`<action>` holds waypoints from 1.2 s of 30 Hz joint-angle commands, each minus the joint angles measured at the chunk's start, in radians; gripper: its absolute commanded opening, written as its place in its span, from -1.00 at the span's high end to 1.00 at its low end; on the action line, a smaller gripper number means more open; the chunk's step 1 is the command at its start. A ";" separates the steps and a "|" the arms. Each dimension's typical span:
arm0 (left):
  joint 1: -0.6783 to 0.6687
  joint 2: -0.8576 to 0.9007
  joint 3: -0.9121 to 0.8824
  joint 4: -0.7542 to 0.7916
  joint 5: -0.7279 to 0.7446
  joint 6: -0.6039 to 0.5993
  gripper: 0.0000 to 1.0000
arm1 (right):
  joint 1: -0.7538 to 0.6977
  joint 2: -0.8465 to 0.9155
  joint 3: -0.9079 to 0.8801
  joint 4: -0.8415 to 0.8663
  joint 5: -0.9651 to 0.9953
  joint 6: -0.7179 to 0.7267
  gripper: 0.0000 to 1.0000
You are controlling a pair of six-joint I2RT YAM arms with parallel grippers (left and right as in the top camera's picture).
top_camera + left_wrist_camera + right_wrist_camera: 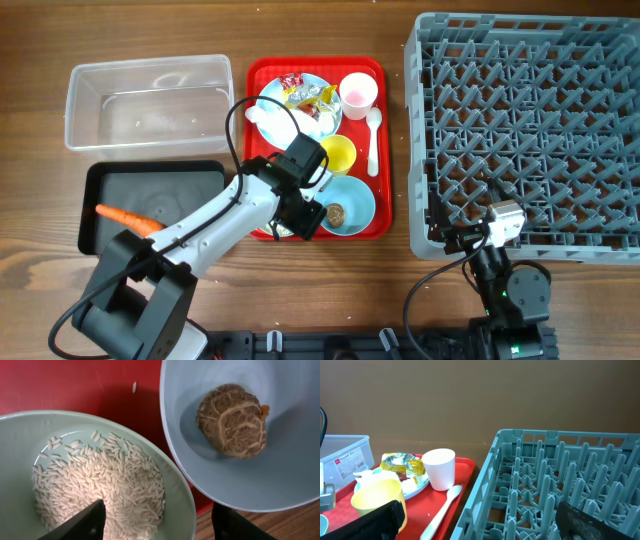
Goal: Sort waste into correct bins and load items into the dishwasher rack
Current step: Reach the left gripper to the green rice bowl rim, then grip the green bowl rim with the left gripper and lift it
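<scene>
The white rice-like grains lie in a loose heap in a pale blue round bowl. It sits at the near left of the flat red plastic tray, just beside a second light blue bowl on its right that holds a small brown wrinkled lump. The left gripper straddles the rice bowl's right rim with its fingers apart and unclamped, while the right gripper gapes wide, holding nothing, near the large grey pegged rack.
</scene>
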 commanded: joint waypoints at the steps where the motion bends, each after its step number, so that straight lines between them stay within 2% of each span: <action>1: 0.002 0.021 -0.008 0.002 -0.006 0.019 -0.24 | 0.000 -0.002 -0.001 0.004 0.010 -0.013 -1.00; 4: 0.002 0.021 -0.008 0.002 -0.010 0.019 0.11 | 0.000 -0.002 -0.001 0.005 0.010 -0.013 -0.99; 5: 0.002 0.021 -0.008 0.002 -0.010 0.019 0.16 | 0.000 -0.002 -0.001 0.004 0.010 -0.012 -0.99; 17: -0.029 0.021 -0.008 -0.024 0.061 0.019 0.21 | 0.000 -0.002 -0.001 0.004 0.010 -0.013 -0.99; 21: -0.053 0.021 -0.008 -0.024 -0.023 0.019 0.23 | 0.000 -0.002 -0.001 0.004 0.010 -0.013 -0.99; 29: -0.053 0.023 -0.008 -0.011 -0.025 0.019 0.23 | 0.000 -0.002 -0.001 0.004 0.010 -0.012 -1.00; 36: -0.053 0.024 -0.008 -0.009 0.003 0.018 0.38 | 0.000 -0.002 -0.001 0.004 0.010 -0.013 -0.99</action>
